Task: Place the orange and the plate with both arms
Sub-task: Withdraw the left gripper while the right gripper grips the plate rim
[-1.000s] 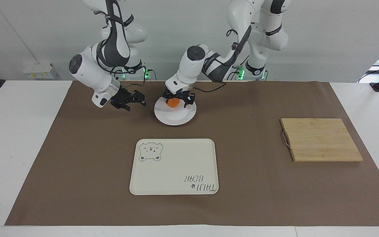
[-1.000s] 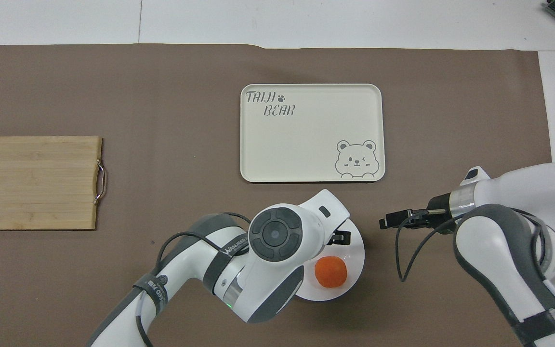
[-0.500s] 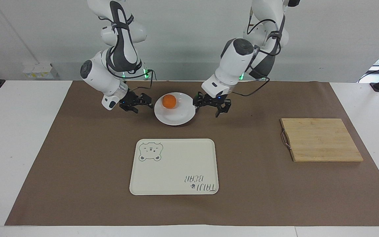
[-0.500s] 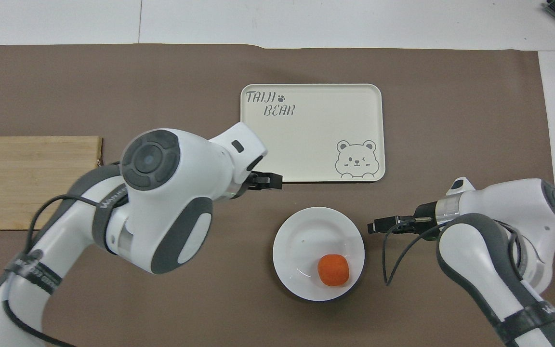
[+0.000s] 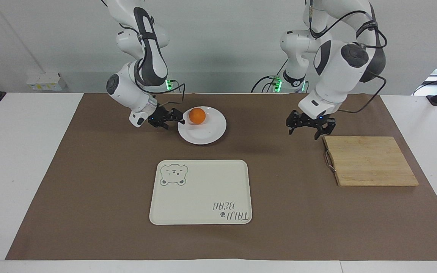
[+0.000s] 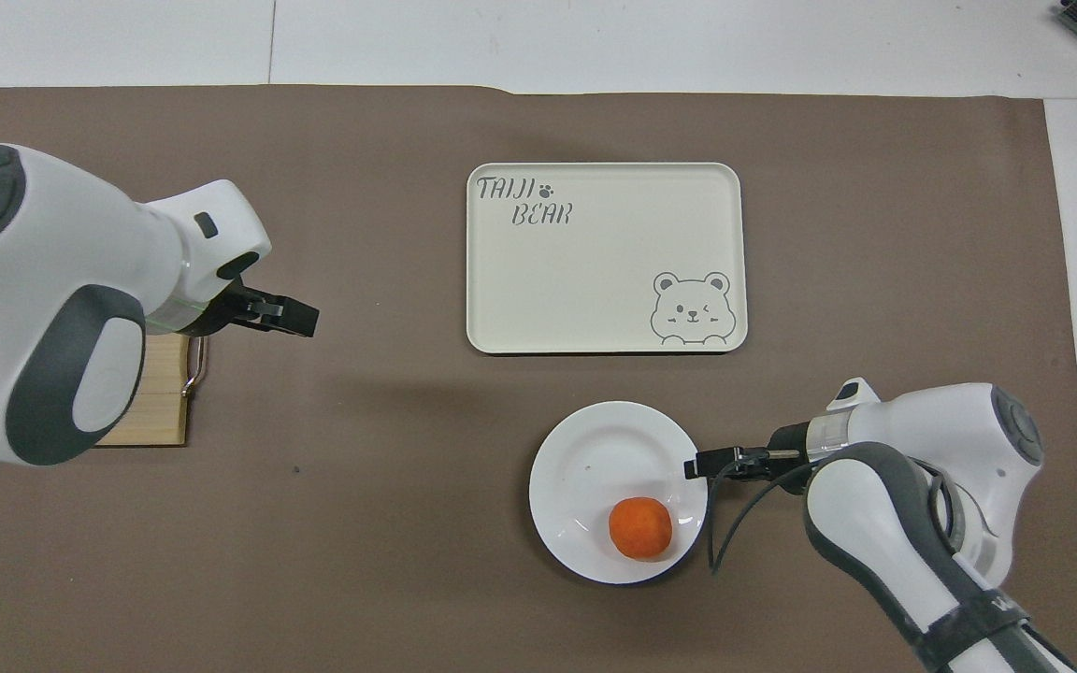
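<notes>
Right pincer (image 5: 169, 119) w/ jaws wide, low at the plate (image 5: 207, 132) rim, holding nothing. Orange (image 5: 197, 115) sits on plate, nearer the robots than the tray (image 5: 203, 189). Left pincer (image 5: 310, 127) jaws wide, empty, over brown mat by cutting board (image 5: 370, 161).

bright, even light from above; both views sharp. soft faint shadows lie on the mat (image 5: 89, 189) under each tool. the plate (image 6: 585, 467) shows small glints, no harsh glare.
</notes>
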### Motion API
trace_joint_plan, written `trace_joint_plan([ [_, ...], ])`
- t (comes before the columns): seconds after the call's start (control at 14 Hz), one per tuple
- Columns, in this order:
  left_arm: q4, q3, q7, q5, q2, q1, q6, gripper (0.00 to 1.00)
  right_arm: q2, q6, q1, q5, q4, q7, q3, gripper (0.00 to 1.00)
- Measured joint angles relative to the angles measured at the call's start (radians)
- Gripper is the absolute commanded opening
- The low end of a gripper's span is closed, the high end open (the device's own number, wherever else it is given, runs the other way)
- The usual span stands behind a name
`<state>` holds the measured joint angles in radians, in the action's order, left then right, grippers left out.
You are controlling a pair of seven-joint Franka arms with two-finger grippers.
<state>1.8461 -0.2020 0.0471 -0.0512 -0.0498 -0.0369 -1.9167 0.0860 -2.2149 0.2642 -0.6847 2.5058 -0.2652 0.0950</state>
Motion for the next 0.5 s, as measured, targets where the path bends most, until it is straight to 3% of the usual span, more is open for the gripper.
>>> trace_joint_plan([
  [0.21,-0.014,0.003,0.049,0.039,0.043,0.055,0.061,1.00,0.009,-0.001,0.026,-0.001,0.037,0.000,0.000,1.00],
  [0.5,-0.129,-0.005,0.049,0.071,0.116,0.055,0.221,1.00,0.032,-0.002,0.034,-0.039,0.082,-0.001,0.000,1.00],
])
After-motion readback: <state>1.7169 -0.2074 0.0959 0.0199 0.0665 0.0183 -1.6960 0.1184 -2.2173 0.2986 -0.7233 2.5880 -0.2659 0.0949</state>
